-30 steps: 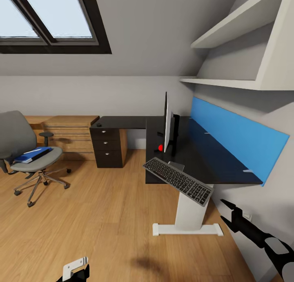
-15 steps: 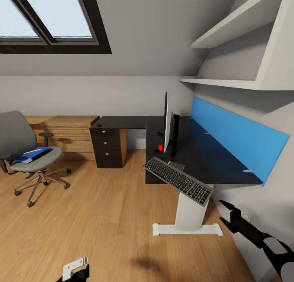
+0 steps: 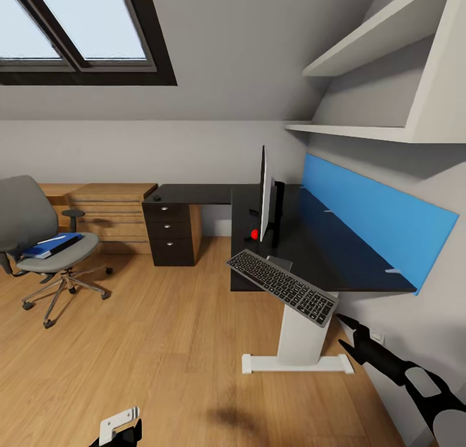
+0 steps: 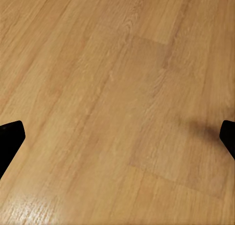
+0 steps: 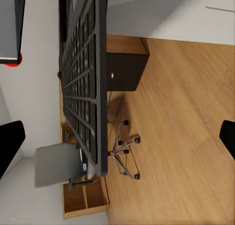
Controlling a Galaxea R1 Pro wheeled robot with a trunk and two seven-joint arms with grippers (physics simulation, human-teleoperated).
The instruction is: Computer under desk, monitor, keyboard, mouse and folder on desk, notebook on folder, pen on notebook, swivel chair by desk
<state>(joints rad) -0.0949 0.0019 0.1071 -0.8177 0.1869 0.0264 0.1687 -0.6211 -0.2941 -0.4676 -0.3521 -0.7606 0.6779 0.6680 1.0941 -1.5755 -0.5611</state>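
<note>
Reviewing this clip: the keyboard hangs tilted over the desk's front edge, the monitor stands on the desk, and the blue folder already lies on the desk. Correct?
Not quite. The folder is not on the desk; it lies on the seat of the swivel chair, as the head view shows. The keyboard does hang tilted over the front edge, and the monitor stands on the desk.

Swivel chair (image 3: 39,240) cut by frame edge; mouse indiscernible.

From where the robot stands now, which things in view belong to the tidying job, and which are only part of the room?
Job: desk; monitor; keyboard, overhanging the desk edge; swivel chair; folder on its seat; right gripper, open below the keyboard.

Room only: wooden drawer unit; wall shelves; skylight.
</note>
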